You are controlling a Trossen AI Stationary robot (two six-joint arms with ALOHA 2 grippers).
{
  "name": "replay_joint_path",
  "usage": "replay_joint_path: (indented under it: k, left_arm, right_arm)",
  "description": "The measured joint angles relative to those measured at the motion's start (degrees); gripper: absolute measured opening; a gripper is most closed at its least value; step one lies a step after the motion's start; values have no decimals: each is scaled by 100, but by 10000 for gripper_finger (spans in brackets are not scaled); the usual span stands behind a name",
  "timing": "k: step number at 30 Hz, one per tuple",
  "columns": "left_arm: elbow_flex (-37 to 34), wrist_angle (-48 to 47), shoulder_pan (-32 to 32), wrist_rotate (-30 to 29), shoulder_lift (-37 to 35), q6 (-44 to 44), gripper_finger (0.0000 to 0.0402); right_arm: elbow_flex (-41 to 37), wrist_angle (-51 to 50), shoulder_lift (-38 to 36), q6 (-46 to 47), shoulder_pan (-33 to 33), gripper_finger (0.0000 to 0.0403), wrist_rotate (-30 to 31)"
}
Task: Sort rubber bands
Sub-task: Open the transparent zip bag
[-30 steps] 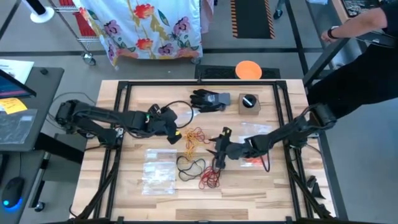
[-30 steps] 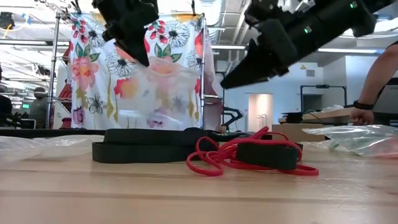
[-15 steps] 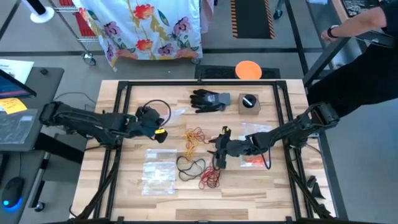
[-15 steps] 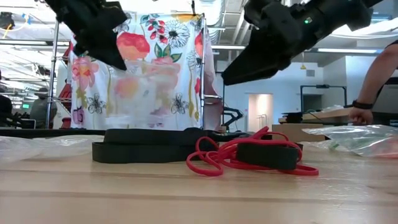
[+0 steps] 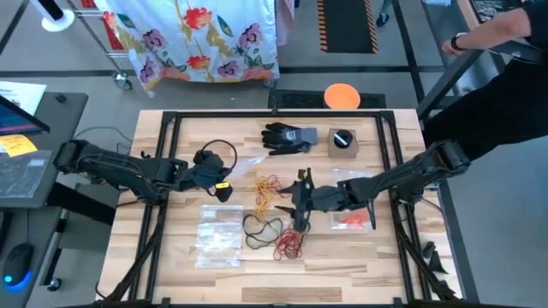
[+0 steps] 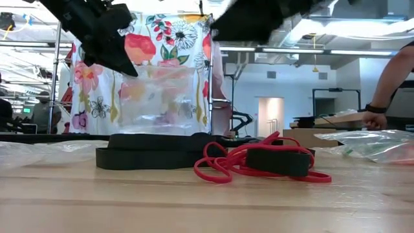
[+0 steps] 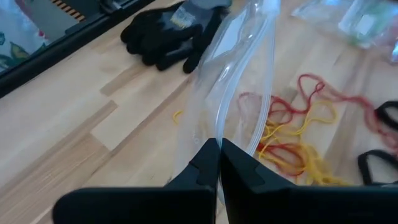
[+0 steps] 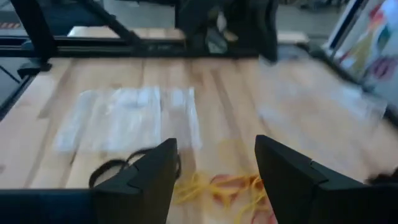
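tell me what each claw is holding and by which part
Left claw: shut on the edge of a clear plastic bag, which hangs lifted off the table. Right claw: open, holding nothing.

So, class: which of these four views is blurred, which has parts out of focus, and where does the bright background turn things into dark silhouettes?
Right wrist view: blurred all over, the clear plastic bags smeared. Left wrist view: sharp on the left gripper pinching a clear bag, softer toward the black glove. Low view: both arms are dark silhouettes against the bright room. High view: evenly lit, sharp.
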Motion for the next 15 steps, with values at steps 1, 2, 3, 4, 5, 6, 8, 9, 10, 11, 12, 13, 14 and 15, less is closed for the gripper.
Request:
replay_joint_path:
  k: [1,2,3,4,5,6,8,9,10,11,12,13,14,15]
  left_arm:
    - [0,85,-1,27,-2,9,0]
    - [2,170,-10,78,-2,37,0]
    - [2,260,-29,125,1,61,0]
    - [2,392,-67,163,3,65,0]
    - [2,623,-114,252,52,116,0]
    - [10,897,-156,388,117,213,0]
    - [13,1261,-224,695,293,446,0]
    - [13,1382,-241,833,388,535,0]
    - [13,1445,-243,925,471,601,0]
    - [13,1473,-237,935,551,618,0]
    - [13,1507,-210,934,598,622,0]
    - [13,1498,-186,931,638,625,0]
    - [13,1500,-164,926,676,624,0]
    - [22,1496,-135,920,710,633,0]
  right_arm:
    - [175,-157,-4,-120,-16,217,86]
    - [349,-258,-3,-274,-39,217,206]
    - [495,-353,7,-445,-65,217,341]
    - [622,-411,35,-627,-118,217,451]
    - [736,-398,83,-784,-187,217,492]
    - [812,-372,113,-912,-265,217,492]
    - [899,-451,207,-1130,-406,217,487]
    - [960,-438,255,-1163,-482,217,455]
    - [1009,-453,272,-1170,-543,217,436]
    - [1058,-554,273,-1169,-589,217,431]
    - [1134,-612,267,-1168,-639,217,399]
    - [1217,-621,263,-1167,-679,217,347]
    - [1257,-686,252,-1153,-720,217,237]
    - [1291,-759,285,-1121,-757,217,149]
